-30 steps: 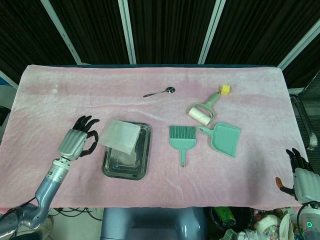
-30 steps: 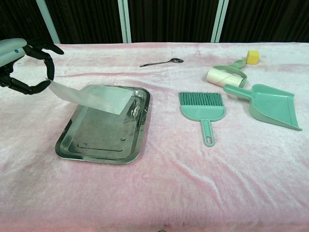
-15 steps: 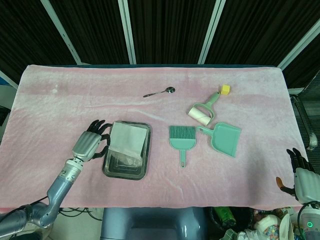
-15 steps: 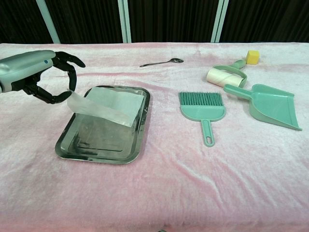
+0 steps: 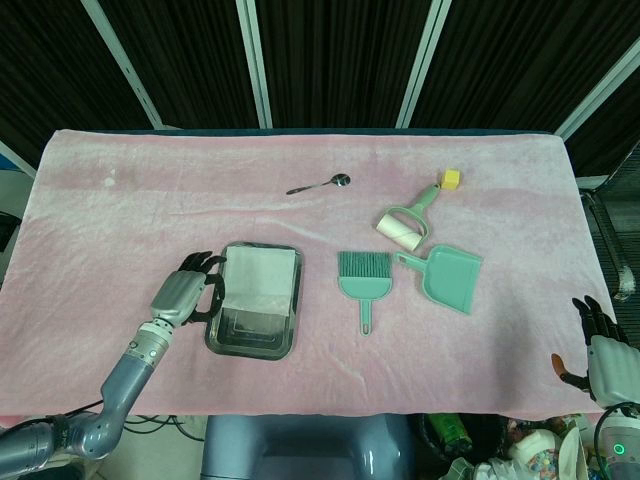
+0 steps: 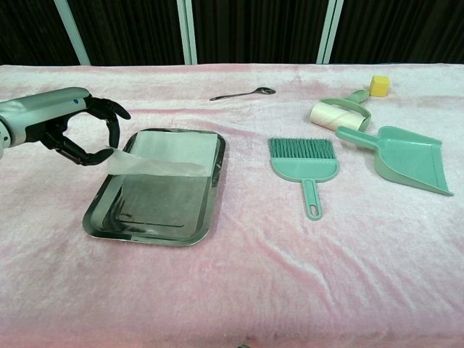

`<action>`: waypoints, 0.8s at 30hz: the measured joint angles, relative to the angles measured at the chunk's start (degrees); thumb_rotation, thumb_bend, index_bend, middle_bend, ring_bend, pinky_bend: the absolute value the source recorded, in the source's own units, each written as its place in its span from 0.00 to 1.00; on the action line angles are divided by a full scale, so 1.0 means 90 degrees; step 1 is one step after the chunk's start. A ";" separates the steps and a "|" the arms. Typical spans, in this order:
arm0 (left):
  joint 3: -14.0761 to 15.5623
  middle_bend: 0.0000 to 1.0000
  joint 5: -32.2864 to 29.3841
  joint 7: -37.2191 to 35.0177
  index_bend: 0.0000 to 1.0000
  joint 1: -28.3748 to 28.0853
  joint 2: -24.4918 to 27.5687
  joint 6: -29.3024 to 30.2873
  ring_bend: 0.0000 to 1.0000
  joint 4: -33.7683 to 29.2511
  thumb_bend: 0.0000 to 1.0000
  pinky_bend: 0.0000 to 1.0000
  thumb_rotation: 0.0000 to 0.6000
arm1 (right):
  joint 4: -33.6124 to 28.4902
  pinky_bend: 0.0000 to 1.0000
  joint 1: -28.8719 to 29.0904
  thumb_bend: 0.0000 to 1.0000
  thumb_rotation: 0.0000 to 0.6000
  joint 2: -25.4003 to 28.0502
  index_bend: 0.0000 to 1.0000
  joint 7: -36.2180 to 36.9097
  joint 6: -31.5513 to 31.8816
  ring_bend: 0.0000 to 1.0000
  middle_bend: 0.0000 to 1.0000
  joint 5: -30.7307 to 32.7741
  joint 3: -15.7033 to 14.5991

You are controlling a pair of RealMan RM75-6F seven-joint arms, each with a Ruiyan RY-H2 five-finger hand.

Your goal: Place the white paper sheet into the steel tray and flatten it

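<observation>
White paper sheet [image 6: 163, 154], thin and limp, lies over the far half of the steel tray [image 6: 148, 217]. Your left robot hand [image 6: 76, 134] pinches its near-left corner; right robot hand [image 5: 605, 355] idles spread. Release low; it likely drifts.

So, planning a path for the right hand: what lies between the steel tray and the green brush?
Nothing: only bare pink cloth separates the steel tray from the green brush. The chest view shows it most clearly; the head view agrees.
</observation>
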 measured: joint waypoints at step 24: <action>0.0263 0.11 0.0515 0.0027 0.60 -0.0102 0.0111 0.0009 0.00 0.0215 0.42 0.00 1.00 | -0.0006 0.15 0.0008 0.26 1.00 -0.0002 0.06 0.0001 -0.0017 0.10 0.02 0.0020 0.0000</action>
